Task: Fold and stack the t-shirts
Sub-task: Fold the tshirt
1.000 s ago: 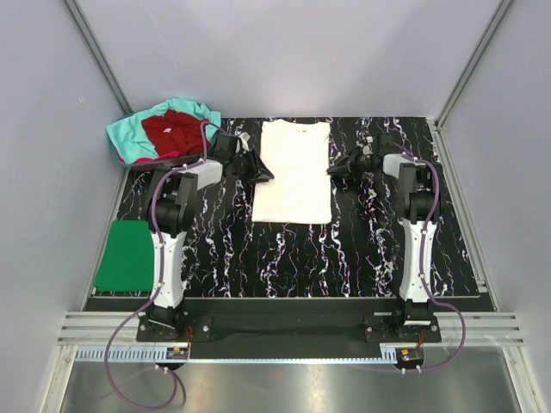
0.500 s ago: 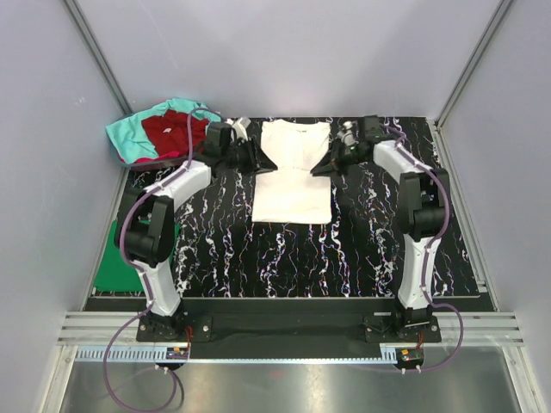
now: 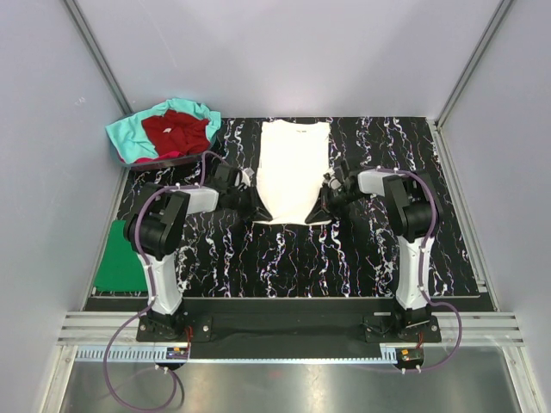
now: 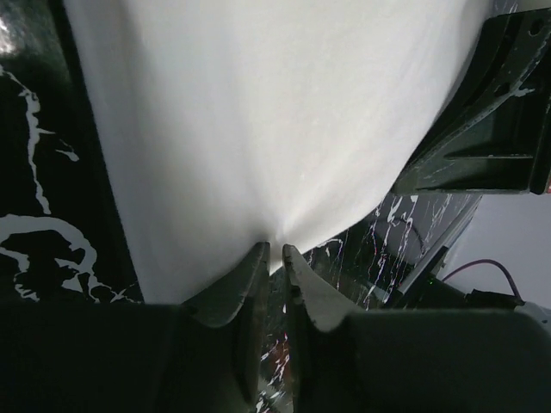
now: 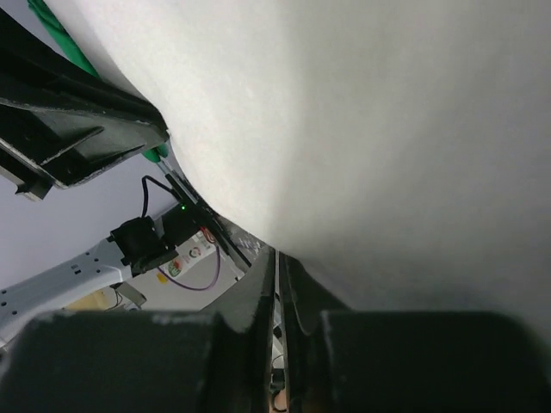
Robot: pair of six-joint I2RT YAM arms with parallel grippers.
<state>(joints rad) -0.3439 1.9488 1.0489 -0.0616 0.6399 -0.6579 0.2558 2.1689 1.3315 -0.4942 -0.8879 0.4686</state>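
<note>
The white t-shirt [image 3: 293, 168] lies lengthwise on the black marbled table [image 3: 362, 258], plain side up, with no red print showing. Its near hem is spread to its full width. My left gripper [image 3: 256, 207] is shut on the near left hem corner, and my right gripper [image 3: 320, 210] is shut on the near right corner. In the left wrist view the jaws pinch the white cloth [image 4: 258, 112] at its edge [image 4: 275, 251]. In the right wrist view the jaws [image 5: 277, 258] are closed under the white cloth [image 5: 387, 129].
A folded green t-shirt [image 3: 120, 256] lies flat at the table's left edge. A crumpled teal t-shirt [image 3: 129, 138] with a dark red one [image 3: 176, 131] on it sits at the back left corner. Grey walls enclose the table.
Both grippers moved from beside the shirt's upper part toward me, down to the near hem corners, and now hold them. The hem has stayed about as wide.
</note>
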